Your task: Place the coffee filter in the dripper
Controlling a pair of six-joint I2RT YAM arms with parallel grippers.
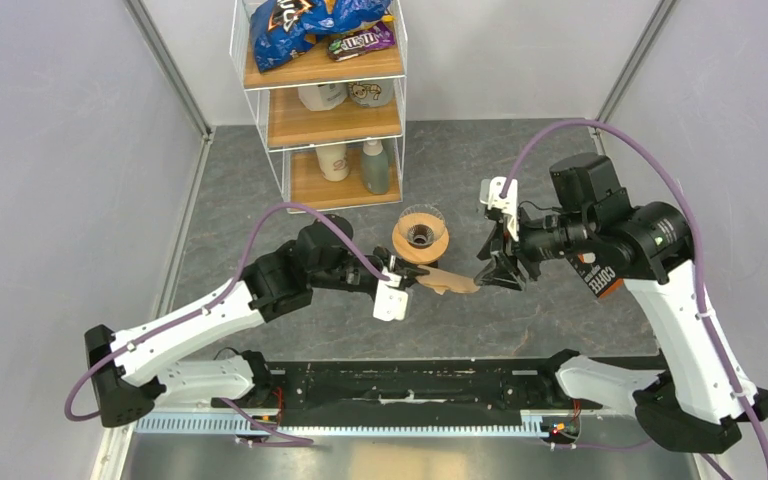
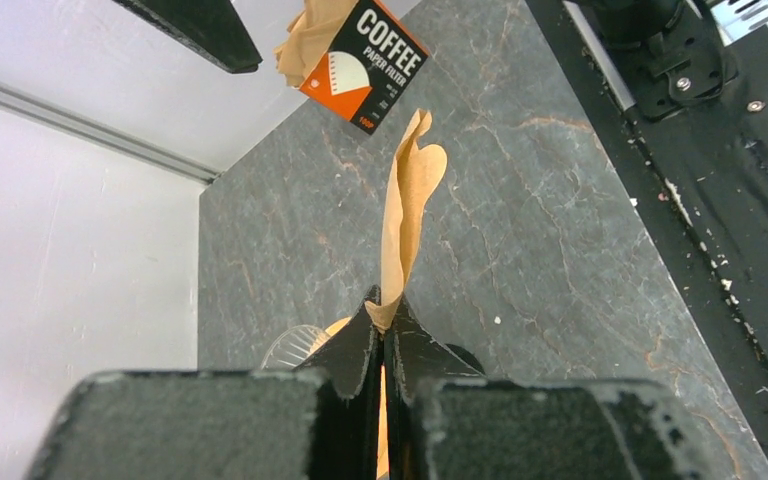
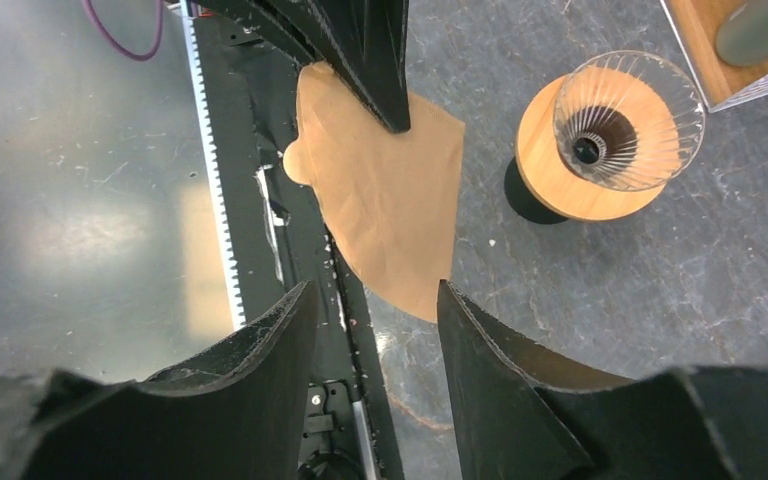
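My left gripper (image 1: 422, 279) is shut on the coffee filter (image 1: 452, 282), a flat tan paper fan held above the table, just in front of the dripper (image 1: 420, 236). The filter stands edge-on in the left wrist view (image 2: 407, 210), pinched between the fingertips. In the right wrist view the filter (image 3: 390, 195) hangs flat, with the glass dripper and its wooden collar (image 3: 615, 135) to the right of it. My right gripper (image 1: 501, 273) is open and empty, close to the filter's free edge; its gap (image 3: 375, 310) faces the filter's lower edge.
A white wire rack with wooden shelves (image 1: 325, 100) stands behind the dripper, holding snack bags, cups and bottles. A black-and-orange COFFEE packet (image 1: 602, 275) lies under the right arm and shows in the left wrist view (image 2: 365, 65). A black rail (image 1: 410, 385) runs along the near edge.
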